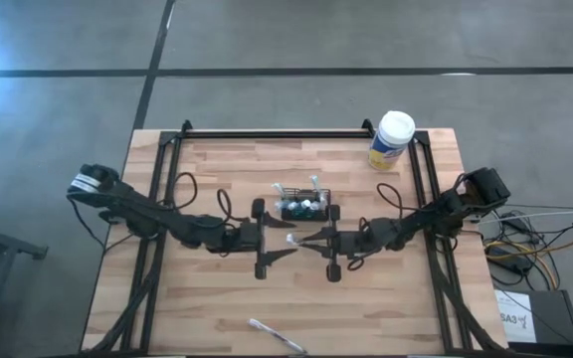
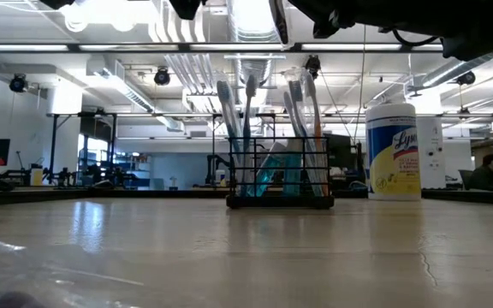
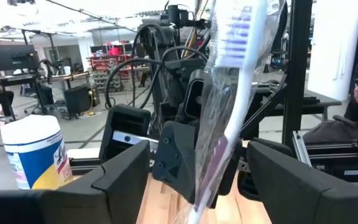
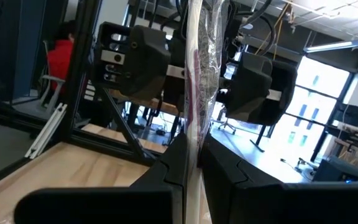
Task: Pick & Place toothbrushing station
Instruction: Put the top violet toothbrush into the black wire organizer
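Note:
The toothbrushing station (image 1: 306, 206) is a black mesh caddy holding several toothbrushes; it stands on its base at the table's middle and also shows in the low view (image 2: 281, 175). Just in front of it my two grippers meet above the table. My right gripper (image 4: 191, 158) is shut on a toothbrush in a clear wrapper (image 3: 229, 93). My left gripper (image 3: 197, 171) is open, with one finger on each side of that toothbrush and apart from it. In the high view the left gripper (image 1: 283, 242) and the right gripper (image 1: 313, 240) face each other. My right gripper pinches the wrapped toothbrush's handle (image 4: 190, 124) between its two fingers, well below the bristle head (image 3: 238, 31). The fingers come in level from the table's right side and lie across the handle. The toothbrush stands about upright, head up, clear of the table.
A white-lidded, yellow-labelled canister (image 1: 392, 140) stands at the table's far right and shows in the low view (image 2: 393, 151). Another clear-wrapped item (image 1: 277, 336) lies near the table's front edge. Black frame rails run along the left, right and far sides.

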You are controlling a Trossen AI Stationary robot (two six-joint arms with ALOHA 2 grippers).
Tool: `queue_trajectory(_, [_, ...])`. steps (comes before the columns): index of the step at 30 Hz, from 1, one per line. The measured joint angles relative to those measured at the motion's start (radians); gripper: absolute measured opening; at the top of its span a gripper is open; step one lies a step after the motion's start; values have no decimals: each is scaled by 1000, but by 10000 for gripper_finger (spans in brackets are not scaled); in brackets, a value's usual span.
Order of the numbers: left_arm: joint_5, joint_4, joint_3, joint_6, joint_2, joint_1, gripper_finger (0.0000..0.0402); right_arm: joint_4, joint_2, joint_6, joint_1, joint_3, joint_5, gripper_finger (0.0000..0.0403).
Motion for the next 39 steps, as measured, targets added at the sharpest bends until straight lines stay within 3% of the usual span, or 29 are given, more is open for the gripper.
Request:
queue_trajectory(6, [27, -2, 5, -28, 4, 14, 249, -1, 0, 3, -8, 0, 0, 22])
queue_trajectory(13, [51, -3, 5, -34, 6, 20, 185, -2, 0, 7, -9, 0, 0, 22])
queue_trajectory(24, [119, -11, 4, -14, 6, 40, 18, -13, 0, 21, -10, 0, 2, 22])
queue_trajectory(30, [125, -27, 3, 22, 0, 40, 18, -23, 0, 30, -10, 0, -1, 38])
queue_trajectory(35, [116, -130, 2, 24, -78, 25, 18, -25, -5, 30, -10, -7, -2, 96])
queue_trajectory(39, [28, -228, -11, 64, -177, -29, 18, -26, -24, 60, -5, -19, 64, 137])
